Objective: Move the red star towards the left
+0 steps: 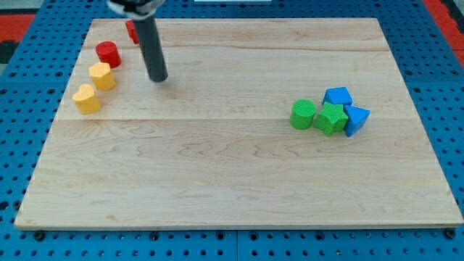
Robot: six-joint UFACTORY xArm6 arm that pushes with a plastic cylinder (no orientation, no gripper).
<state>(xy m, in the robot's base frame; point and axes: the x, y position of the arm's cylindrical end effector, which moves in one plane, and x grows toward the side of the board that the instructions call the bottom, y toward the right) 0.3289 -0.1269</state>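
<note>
The red star (131,30) lies near the board's top left, mostly hidden behind my rod, so its shape is hard to make out. My tip (157,78) rests on the board just below and to the right of it. A red cylinder (108,54) sits to the left of my tip. A yellow block (102,75) and a yellow heart-like block (86,99) lie below the cylinder along the left side.
At the view's right a cluster stands together: a green cylinder (304,114), a green star (330,118), a blue cube (338,97) and a blue triangular block (357,119). The wooden board (232,181) lies on a blue pegboard.
</note>
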